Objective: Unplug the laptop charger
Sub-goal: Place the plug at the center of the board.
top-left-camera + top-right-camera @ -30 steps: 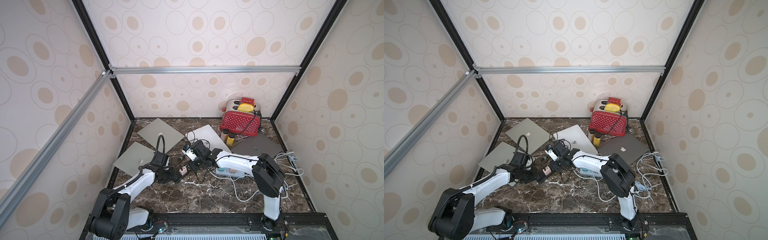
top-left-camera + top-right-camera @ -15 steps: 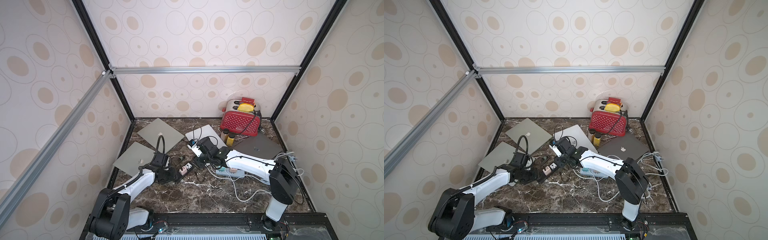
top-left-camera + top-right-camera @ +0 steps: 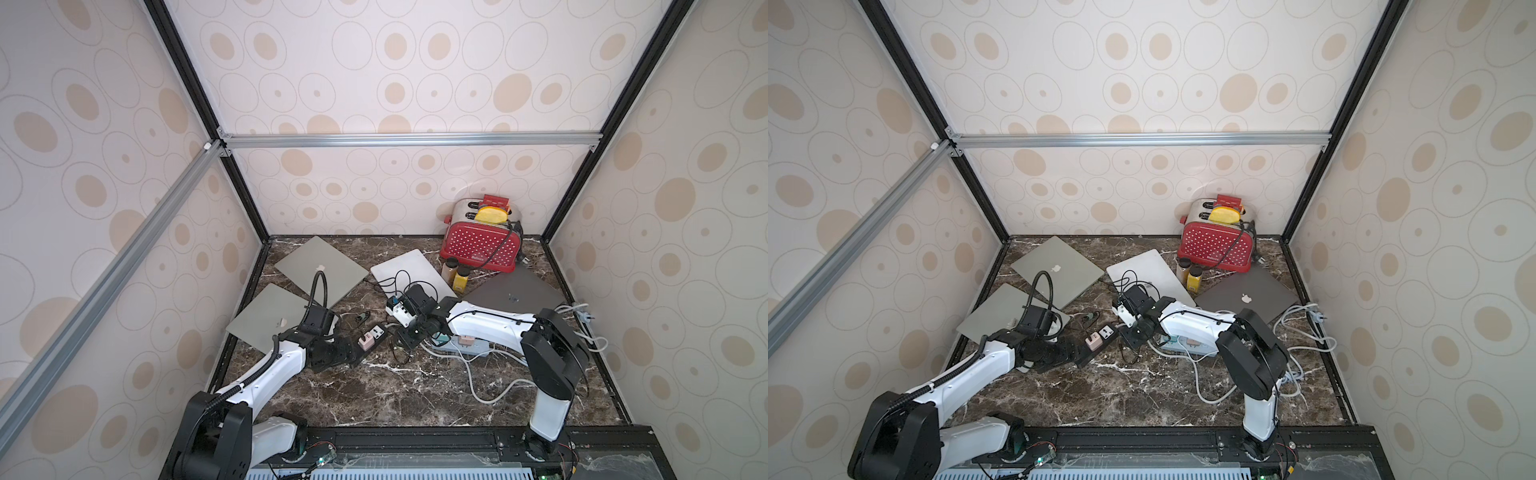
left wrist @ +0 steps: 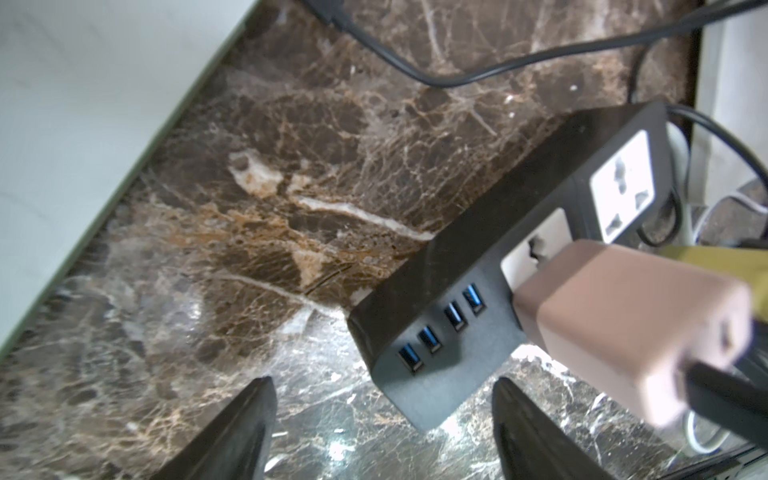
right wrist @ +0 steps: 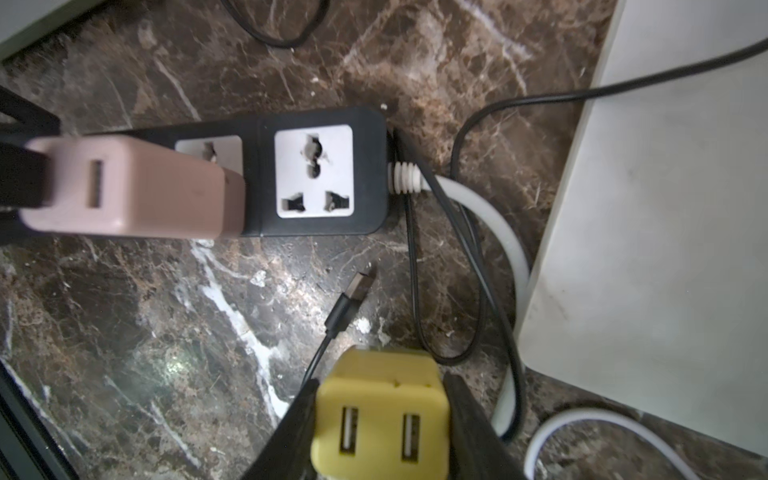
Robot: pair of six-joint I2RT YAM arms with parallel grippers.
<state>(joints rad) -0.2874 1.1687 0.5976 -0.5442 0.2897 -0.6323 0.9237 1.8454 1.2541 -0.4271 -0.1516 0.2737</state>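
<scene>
The laptop charger point(image 5: 380, 415) is a yellow block with two bare USB ports. My right gripper point(image 5: 380, 399) is shut on it, a little above the marble and clear of the black power strip point(image 5: 372, 124). The strip's end socket point(image 5: 313, 170) stands vacant. A pink charger point(image 5: 137, 187) stays plugged in beside it, also visible in both top views point(image 3: 365, 341) point(image 3: 1093, 341). My left gripper point(image 4: 382, 386) is open at the strip's USB end point(image 4: 436, 353), its fingers apart from the casing. In a top view the right gripper point(image 3: 409, 336) hangs by the strip point(image 3: 376, 332).
Several closed laptops lie at the back: grey point(image 3: 320, 266), grey point(image 3: 270, 316), white point(image 3: 411, 266), dark point(image 3: 515, 291). A red toaster point(image 3: 482, 245) and two bottles point(image 3: 459, 278) stand behind. A white power strip point(image 3: 469, 343), white cables point(image 3: 478, 386) and a loose USB plug point(image 5: 359, 286) lie nearby.
My left gripper's jaws have spread wide at the end of the black strip. The right arm has drawn back to the right with the yellow charger in its grip.
</scene>
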